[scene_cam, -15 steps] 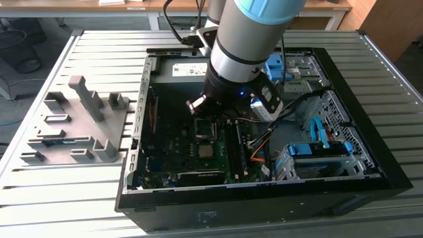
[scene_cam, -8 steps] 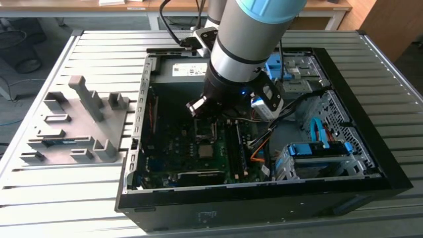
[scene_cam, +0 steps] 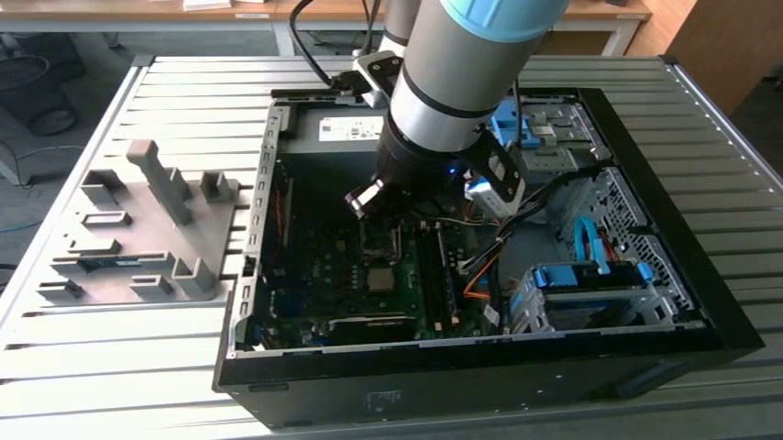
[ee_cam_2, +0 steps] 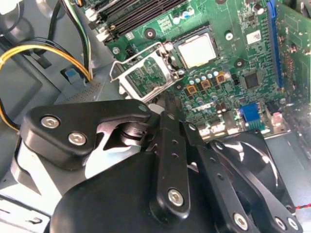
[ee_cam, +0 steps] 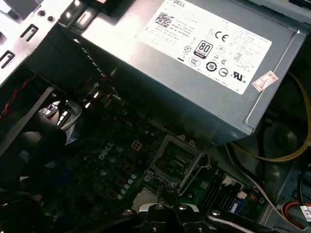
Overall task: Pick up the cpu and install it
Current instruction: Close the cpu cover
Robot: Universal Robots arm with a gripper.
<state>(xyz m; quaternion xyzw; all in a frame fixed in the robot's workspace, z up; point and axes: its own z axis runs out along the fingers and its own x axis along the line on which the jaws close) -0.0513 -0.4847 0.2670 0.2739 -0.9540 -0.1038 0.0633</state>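
Note:
The cpu (ee_cam_2: pixel 197 50) is a silver square lying flat in its socket on the green motherboard (ee_cam_2: pixel 228 73) inside the open computer case (scene_cam: pixel 490 348). In the exterior view the cpu (scene_cam: pixel 381 279) sits just below the arm's wrist. Beside it the metal socket cover (ee_cam_2: pixel 146 75) stands hinged open, its frame showing the board through it. My gripper (ee_cam_2: pixel 166 104) is shut, with its black fingertips pressed together at the edge of that cover. In the first wrist view the gripper (ee_cam: pixel 168 190) points at the near edge of the socket cover (ee_cam: pixel 177 160). I see nothing held between the fingers.
A grey power supply (ee_cam: pixel 194 58) lines the case wall close to the socket. Yellow cables (ee_cam_2: pixel 43 51), memory slots (ee_cam_2: pixel 136 14) and a black fan (ee_cam_2: pixel 252 160) crowd the socket. A blue drive bay (scene_cam: pixel 588 284) fills the case's right. A grey fixture rack (scene_cam: pixel 147 229) stands outside on the slatted table.

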